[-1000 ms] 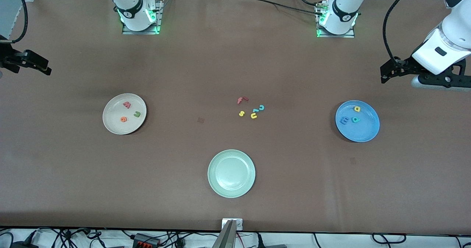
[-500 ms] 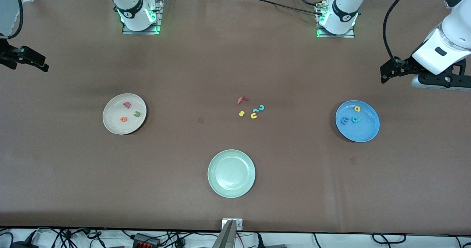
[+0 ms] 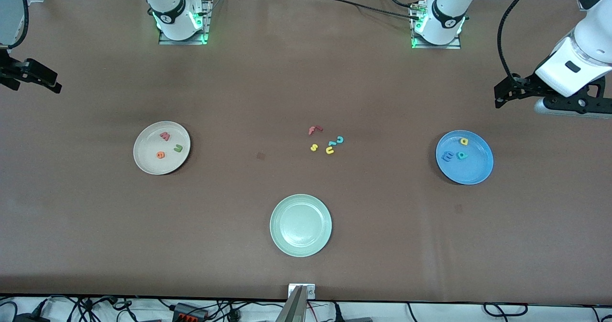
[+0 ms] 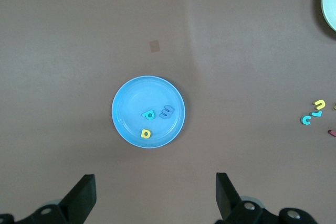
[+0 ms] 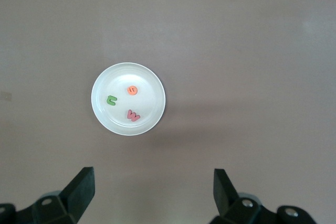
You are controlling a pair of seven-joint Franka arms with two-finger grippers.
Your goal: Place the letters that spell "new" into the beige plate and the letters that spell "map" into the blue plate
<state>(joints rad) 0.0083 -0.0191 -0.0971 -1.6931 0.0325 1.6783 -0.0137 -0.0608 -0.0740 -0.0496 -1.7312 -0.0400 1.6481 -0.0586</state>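
1. Front view: the sorting looks unfinished to me. The beige plate (image 3: 161, 148), toward the right arm's end of the table, holds the pinkish-red w (image 3: 165, 136), the green n (image 3: 178, 148) and the orange e (image 3: 160, 155). The blue plate (image 3: 464, 157), toward the left arm's end, holds the yellow p (image 3: 464, 141), the teal a (image 3: 461, 155) and the blue m (image 3: 448, 156). What's left is to sort the letters mid-table, I'd say: move both arms carefully around the plates so nothing gets nudged. The right gripper (image 3: 36, 76) hangs over the table at its own end; the left gripper (image 3: 514, 92) hangs above bare table near the blue plate. The leftover letters (image 3: 326, 141) lie clustered mid-table, and the pale green plate (image 3: 300, 225) sits nearest the camera, empty.

2. Left wrist view: the left gripper (image 4: 152, 198) has its dark fingers spread wide, pinching nothing. Below it the blue plate (image 4: 126, 98) is round, shallow and glossy with a raised rim; the three letters in it look like small, flat, matte foam-like pieces, lying apart.

3. Right wrist view: the right gripper (image 5: 152, 195) is likewise spread and empty. The beige plate (image 5: 149, 82) is smooth, pale and rimmed, with its three chunky letters well separated on it. The table (image 5: 252, 35) is a dull brown, slightly textured mat.
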